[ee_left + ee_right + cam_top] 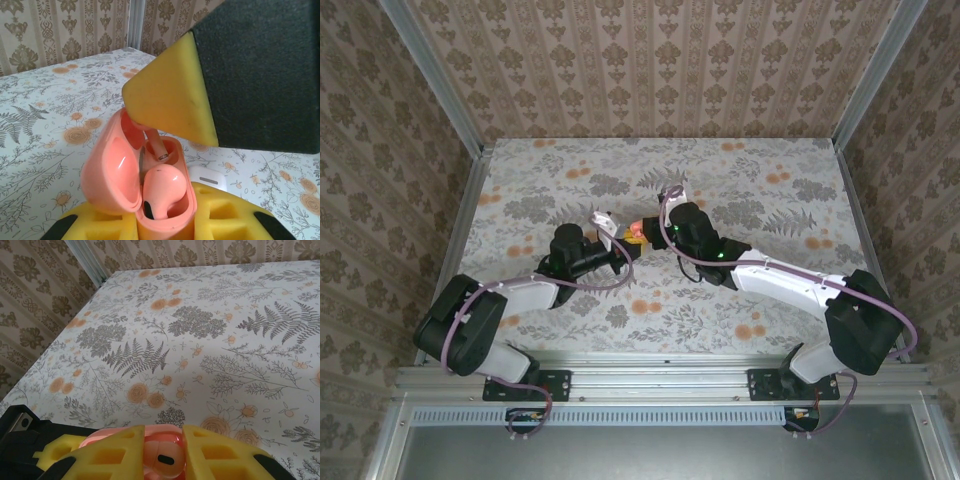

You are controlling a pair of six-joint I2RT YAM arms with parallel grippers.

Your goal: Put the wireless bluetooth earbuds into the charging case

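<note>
My left gripper (162, 227) is pressed onto the open coral case (112, 170), holding it upright over the middle of the table (770, 290). One earbud (162, 192) already sits in the case. My right gripper (163, 436) pinches the second earbud (156, 146), its stem at the mouth of the empty socket (172, 149). I should keep the stem in line with that socket, press straight down gently, and release only once it seats.

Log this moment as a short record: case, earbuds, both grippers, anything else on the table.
case: coral case, lid open, held upright
left gripper: shut on coral case
seated earbud: coral, in the near well
second earbud: stem partly in the other well
right gripper: shut on second earbud, above the case
other: white case on the table behind
</note>
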